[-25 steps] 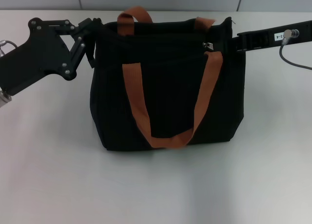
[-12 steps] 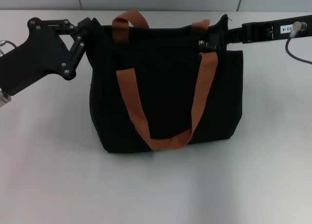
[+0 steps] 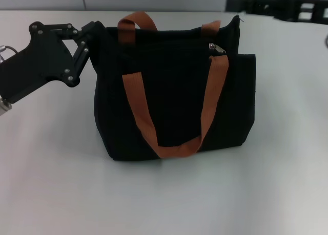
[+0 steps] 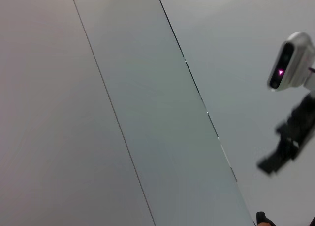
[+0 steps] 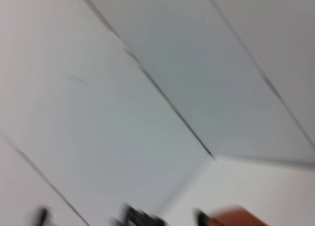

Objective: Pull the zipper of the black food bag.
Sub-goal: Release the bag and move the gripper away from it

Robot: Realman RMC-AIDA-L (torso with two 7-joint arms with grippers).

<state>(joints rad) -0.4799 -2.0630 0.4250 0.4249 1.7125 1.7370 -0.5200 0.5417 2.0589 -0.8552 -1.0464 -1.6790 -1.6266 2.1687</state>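
Now black food bag (image 3: 174,97) upright, zipper (image 3: 217,48) at right end.

Boxy black fabric bag (image 3: 174,91): matt cloth w/ woven orange-brown webbing straps (image 3: 141,107). Small silver metal zip tab (image 3: 217,49) shiny. My left black gripper (image 3: 95,33): matt plastic.

Black food bag upright on table, left gripper at its top corner, right gripper clear of it.

The black food bag (image 3: 174,97) stands on the white table (image 3: 169,199), its orange-brown straps (image 3: 148,122) draped down the front face. The zipper (image 3: 216,48) lies at the top edge toward the robot's right, beside one strap. The left gripper (image 3: 95,33) touches the bag's upper left corner; finger state not discernible. The right gripper (image 3: 241,4) is moving just above the bag's upper right corner.
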